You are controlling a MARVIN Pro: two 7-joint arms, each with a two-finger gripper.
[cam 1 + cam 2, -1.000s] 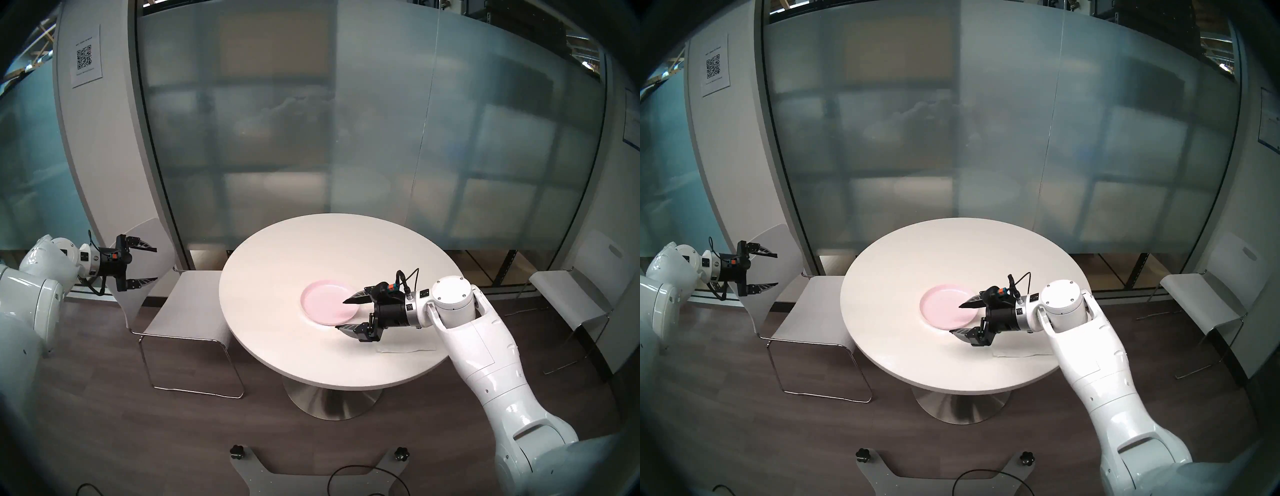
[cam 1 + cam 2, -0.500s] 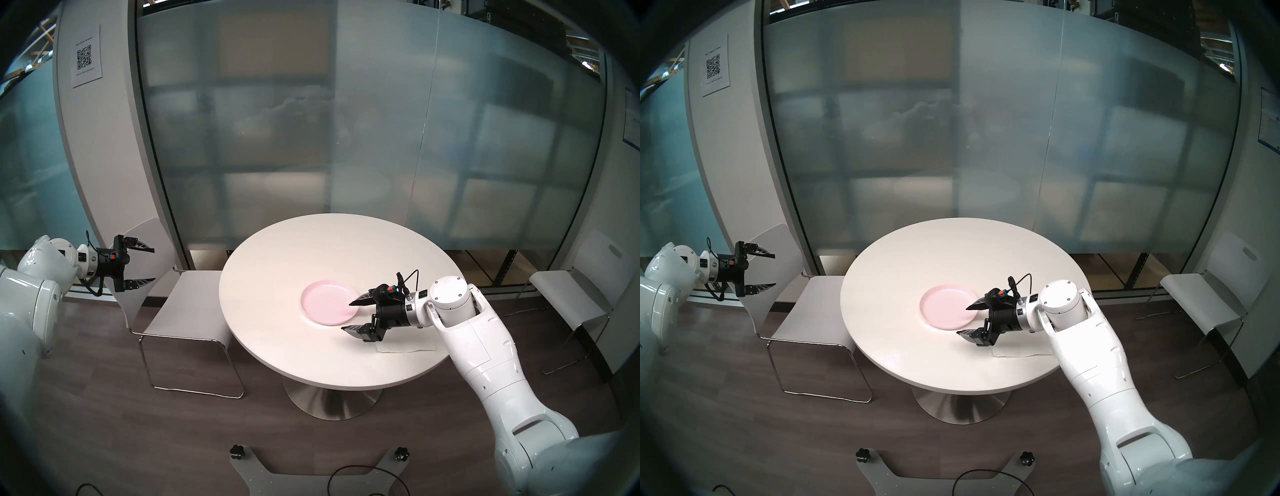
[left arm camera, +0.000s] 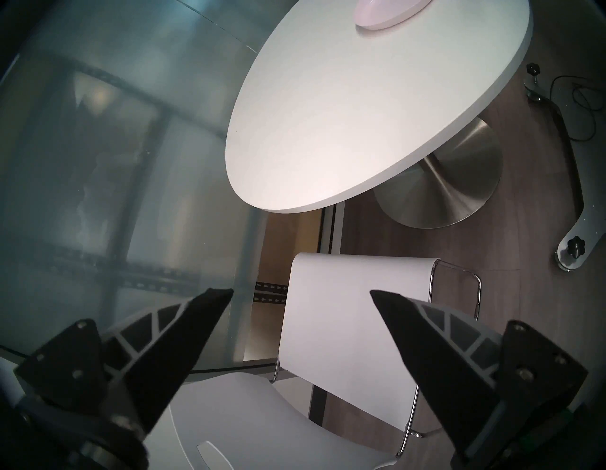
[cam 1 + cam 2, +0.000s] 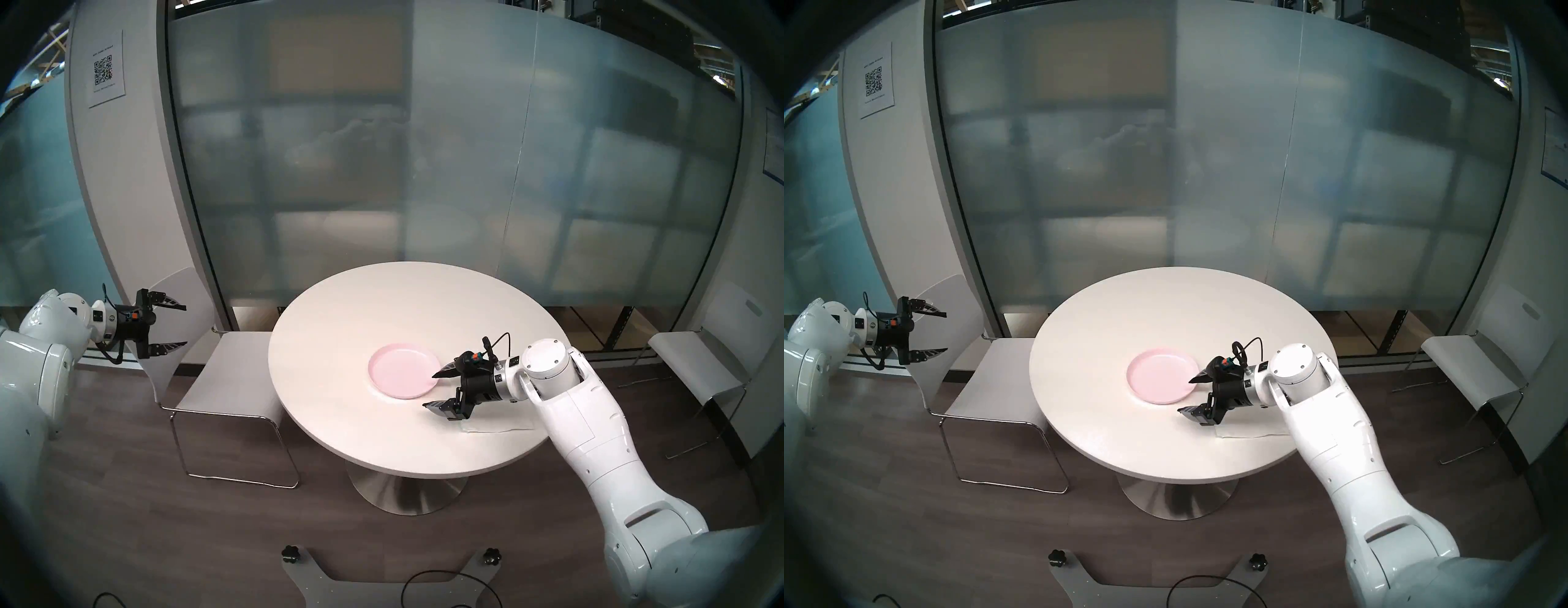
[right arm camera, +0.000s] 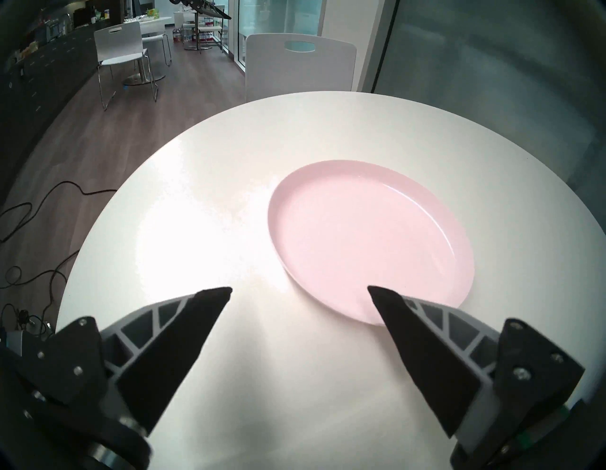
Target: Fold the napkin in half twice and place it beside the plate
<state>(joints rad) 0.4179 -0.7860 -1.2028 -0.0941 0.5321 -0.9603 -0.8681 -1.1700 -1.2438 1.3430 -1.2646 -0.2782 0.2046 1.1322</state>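
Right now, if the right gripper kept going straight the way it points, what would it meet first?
Probably the plate: the open right gripper points across the table, one fingertip already over the plate's near rim. Its height above the rim is unclear.

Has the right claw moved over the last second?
Yes. The right claw has drawn back toward the robot's right: its upper finger now reaches only the plate's right rim.

Right pincer (image 4: 432,390) spread wide, arm extended; left pincer (image 4: 181,325) likewise agape.
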